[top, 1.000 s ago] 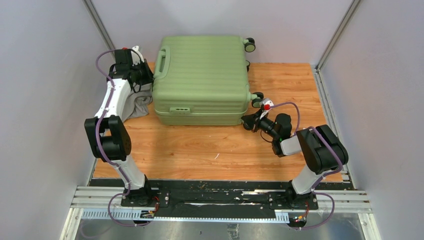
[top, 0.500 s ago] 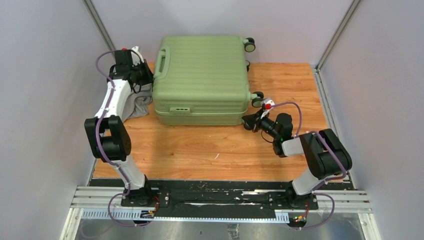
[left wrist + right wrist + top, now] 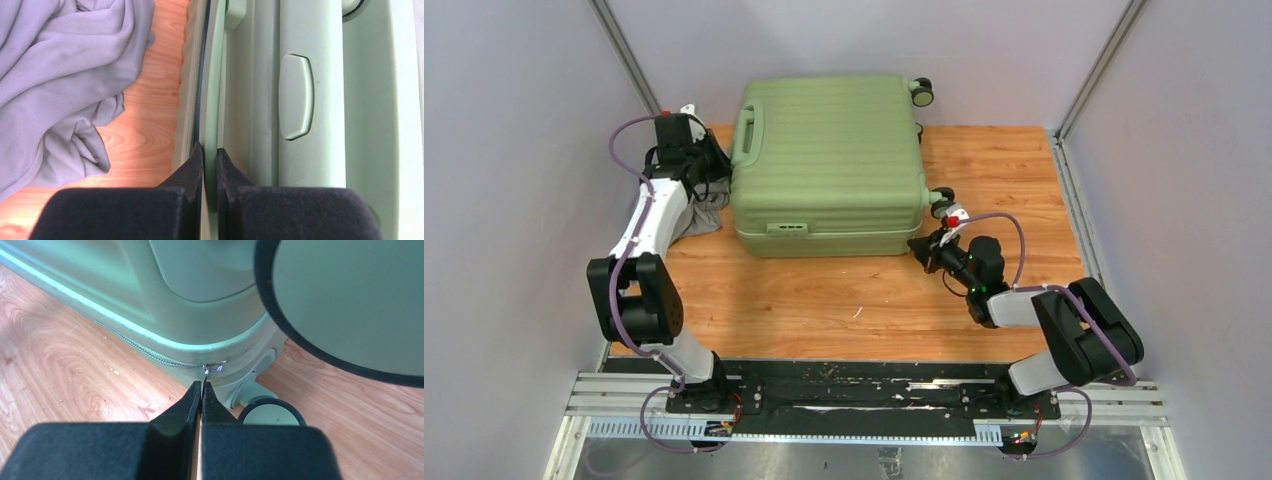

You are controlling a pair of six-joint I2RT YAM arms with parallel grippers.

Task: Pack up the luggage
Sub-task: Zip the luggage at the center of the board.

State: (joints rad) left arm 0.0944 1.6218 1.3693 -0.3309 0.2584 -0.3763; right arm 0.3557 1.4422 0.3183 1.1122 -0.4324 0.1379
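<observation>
The luggage (image 3: pixel 829 150) lies flat and closed on the wooden floor, a light-green ribbed shell with its side handle (image 3: pixel 747 130) facing left. My left gripper (image 3: pixel 719 168) is at that left side, by the handle. In the left wrist view the left gripper (image 3: pixel 210 150) is shut on the thin green rim of the luggage (image 3: pixel 320 100) beside the zipper line. My right gripper (image 3: pixel 919 247) is at the front right corner. In the right wrist view the right gripper (image 3: pixel 201 385) is shut on the small metal zipper pull (image 3: pixel 206 371) of the luggage (image 3: pixel 200 300).
A crumpled grey cloth (image 3: pixel 699 215) lies on the floor left of the case, under my left arm, and it also shows as grey cloth (image 3: pixel 60 75). Wheels (image 3: pixel 922 92) stick out on the right side; one wheel (image 3: pixel 350 300) looms close to the right wrist camera. Grey walls enclose three sides.
The right arm has drawn back toward the near right with the zipper pull in its grip. The luggage has turned slightly and slid a little nearer. The left gripper followed it.
</observation>
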